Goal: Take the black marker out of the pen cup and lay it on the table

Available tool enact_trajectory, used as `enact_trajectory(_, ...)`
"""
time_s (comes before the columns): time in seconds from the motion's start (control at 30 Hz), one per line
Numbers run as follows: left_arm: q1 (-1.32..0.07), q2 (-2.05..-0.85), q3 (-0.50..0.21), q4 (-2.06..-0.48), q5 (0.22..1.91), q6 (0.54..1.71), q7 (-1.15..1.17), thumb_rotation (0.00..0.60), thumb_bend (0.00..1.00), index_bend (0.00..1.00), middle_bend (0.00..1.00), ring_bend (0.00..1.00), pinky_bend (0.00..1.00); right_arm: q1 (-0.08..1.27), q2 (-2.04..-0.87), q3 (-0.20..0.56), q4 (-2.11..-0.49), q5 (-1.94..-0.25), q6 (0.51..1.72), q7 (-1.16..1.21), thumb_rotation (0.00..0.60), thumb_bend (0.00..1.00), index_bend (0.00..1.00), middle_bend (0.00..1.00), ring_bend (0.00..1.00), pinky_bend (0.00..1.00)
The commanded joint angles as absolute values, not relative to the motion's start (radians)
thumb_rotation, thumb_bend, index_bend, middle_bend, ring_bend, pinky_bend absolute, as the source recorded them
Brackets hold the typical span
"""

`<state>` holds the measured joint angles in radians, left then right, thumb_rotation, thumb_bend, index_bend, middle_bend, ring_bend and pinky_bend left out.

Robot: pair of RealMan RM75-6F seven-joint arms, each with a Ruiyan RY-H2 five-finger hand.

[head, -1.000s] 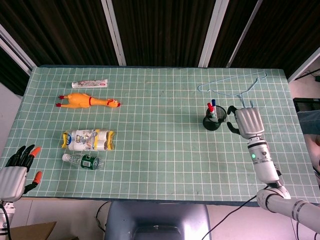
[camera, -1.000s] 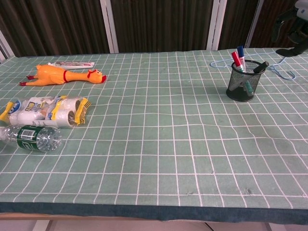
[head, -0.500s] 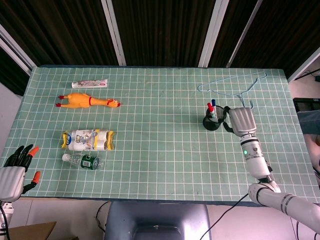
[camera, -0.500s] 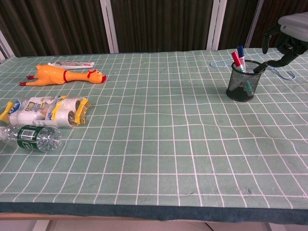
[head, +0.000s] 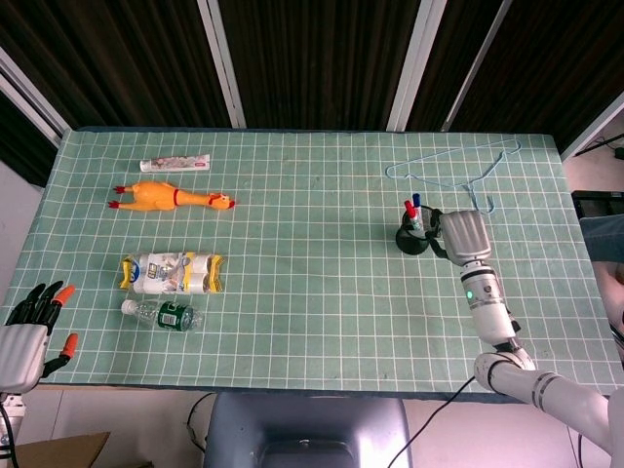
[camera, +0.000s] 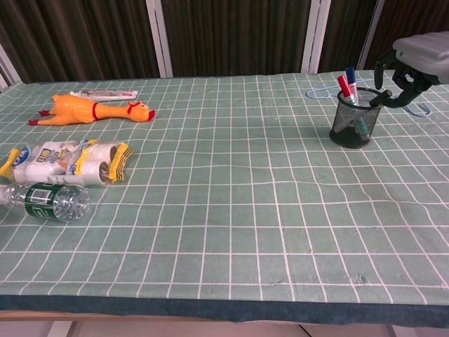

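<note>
Black marker (camera: 379,97): standing tilted in the black wire-mesh pen cup (camera: 353,119) at about 2 o'clock on the green gridded desk (head: 312,244), beside a red-capped and a blue-capped pen. Right hand (camera: 407,70): at the cup's 3 o'clock side, dark fingers (camera: 384,60) curled over the marker's top (whether they clamp it cannot be told). Left hand (head: 27,331): off the desk's 8 o'clock corner, fingers apart, holding nothing.

The black marker (camera: 379,97) leans tilted in the black mesh pen cup (camera: 353,119), the right hand's fingers curled over its top, beside capped pens.
</note>
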<state>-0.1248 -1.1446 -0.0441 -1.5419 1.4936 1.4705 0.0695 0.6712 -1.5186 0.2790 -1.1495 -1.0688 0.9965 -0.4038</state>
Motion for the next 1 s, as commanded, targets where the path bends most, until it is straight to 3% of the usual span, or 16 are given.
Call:
enact_trajectory(0.03,-0.125,-1.144,-0.044,-1.542,1.494,1.469,0.069,0.6,0.41,0.12,0.07,0.03,0.2,0.677,-1.53,0.277,-1.134,-1.072,0.995,-0.394,0.6,0.47,0.61,0.98,1.0,1.0)
enact_trajectory(0.77,-0.125,-1.143,-0.048,-1.541,1.486,1.465,0.062,0.6,0.41,0.12,0.07,0.03,0.19,0.689,-1.571,0.263,-1.06,-1.089,0.995,-0.352,0.6,0.47,0.64,0.99,1.0,1.0)
enact_trajectory(1.0,-0.125,-1.143,-0.05,-1.541,1.482,1.464,0.063,0.6,0.41,0.12,0.07,0.03,0.19,0.687,-1.574,0.264,-1.051,-1.086,0.997,-0.347,0.6,0.51,0.65,0.99,1.0,1.0)
